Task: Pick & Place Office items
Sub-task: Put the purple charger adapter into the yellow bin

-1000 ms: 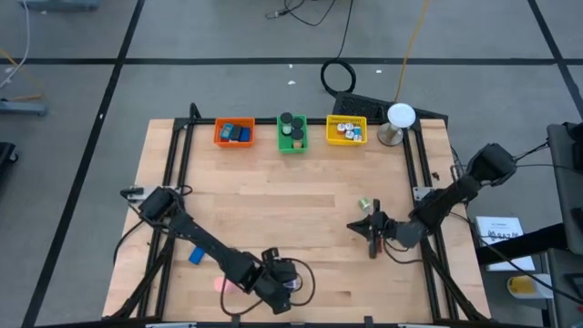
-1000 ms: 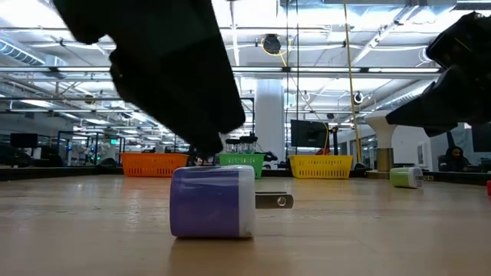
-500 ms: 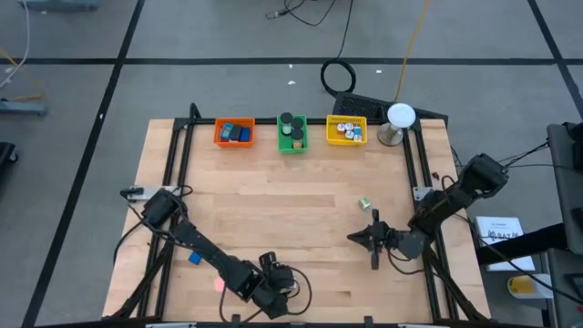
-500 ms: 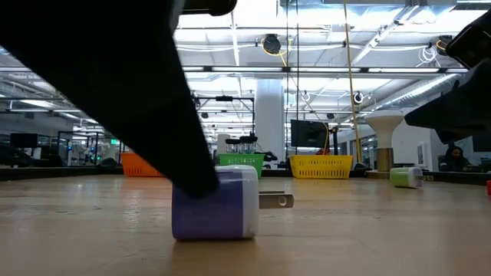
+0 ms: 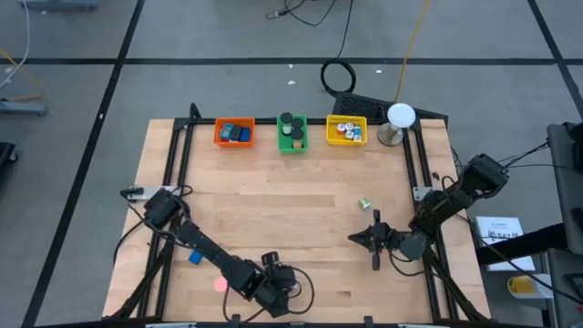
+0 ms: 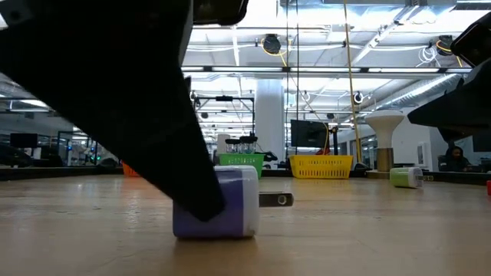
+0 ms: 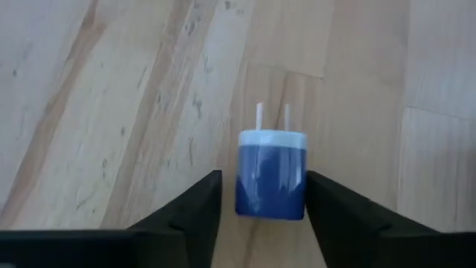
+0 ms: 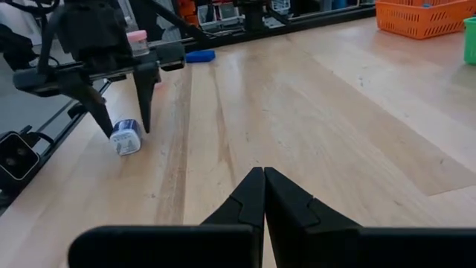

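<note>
Left gripper (image 7: 260, 216), fingers parted astride the blue plug-in charger (image 7: 271, 176), looks poised to clamp, then lift; right gripper (image 8: 264, 195) clenched empty

a smooth blue plastic plug (image 7: 271, 176) with metal prongs lies on the matt wooden table (image 7: 111, 112).

Since a second ago the left gripper (image 7: 262, 212) has come down over the blue-and-white plug adapter (image 7: 271, 174), its fingers (image 7: 195, 211) now on either side of the block and narrower than before. In the low view the dark arm now covers the adapter's left part. The right gripper (image 5: 354, 240) has shifted slightly down the frame, away from the green-and-white piece (image 5: 363, 203).
</note>
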### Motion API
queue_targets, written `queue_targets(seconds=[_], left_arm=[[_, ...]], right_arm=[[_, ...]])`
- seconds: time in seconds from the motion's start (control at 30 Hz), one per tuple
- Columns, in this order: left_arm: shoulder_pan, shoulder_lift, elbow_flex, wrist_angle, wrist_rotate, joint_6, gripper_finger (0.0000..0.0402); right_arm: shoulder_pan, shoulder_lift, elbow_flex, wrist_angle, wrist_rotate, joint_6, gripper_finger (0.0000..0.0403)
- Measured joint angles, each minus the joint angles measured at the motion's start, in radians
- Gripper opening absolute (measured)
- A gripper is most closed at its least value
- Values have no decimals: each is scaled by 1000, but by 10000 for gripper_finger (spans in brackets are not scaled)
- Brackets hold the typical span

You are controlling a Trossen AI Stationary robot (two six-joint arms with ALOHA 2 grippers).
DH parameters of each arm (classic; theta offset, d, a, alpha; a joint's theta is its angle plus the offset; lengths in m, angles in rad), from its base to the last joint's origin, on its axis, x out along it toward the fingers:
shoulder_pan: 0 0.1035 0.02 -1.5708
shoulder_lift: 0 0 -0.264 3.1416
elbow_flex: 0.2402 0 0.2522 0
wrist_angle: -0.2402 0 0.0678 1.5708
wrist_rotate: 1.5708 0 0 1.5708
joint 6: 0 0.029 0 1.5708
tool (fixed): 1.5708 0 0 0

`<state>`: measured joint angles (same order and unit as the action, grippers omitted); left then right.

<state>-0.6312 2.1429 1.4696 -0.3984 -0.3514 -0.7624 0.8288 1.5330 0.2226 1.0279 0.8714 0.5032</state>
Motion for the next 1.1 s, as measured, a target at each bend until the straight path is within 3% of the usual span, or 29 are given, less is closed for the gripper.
queue_targets(seconds=[0.2,0.43,0.57,0.73,0.83,1.0,1.1], left_arm=[[0,0,0,18,-20,37,129],[0,-1,-5,-34,-122,54,128],[7,-4,-61,66,-162,93,128],[41,-35,-220,355,-203,182,128],[83,-71,-377,640,-198,276,128],[197,-85,-631,1227,-61,431,128],[277,-82,-716,1452,20,482,128]], right_arm=[[-5,0,0,1,28,-41,0],[-35,0,0,73,43,-173,0],[-64,-3,0,130,41,-277,0],[-123,-3,0,184,-6,-355,0],[-172,-3,0,192,-74,-361,0],[-262,-3,27,155,-192,-330,0],[-342,-3,81,54,-268,-302,1]])
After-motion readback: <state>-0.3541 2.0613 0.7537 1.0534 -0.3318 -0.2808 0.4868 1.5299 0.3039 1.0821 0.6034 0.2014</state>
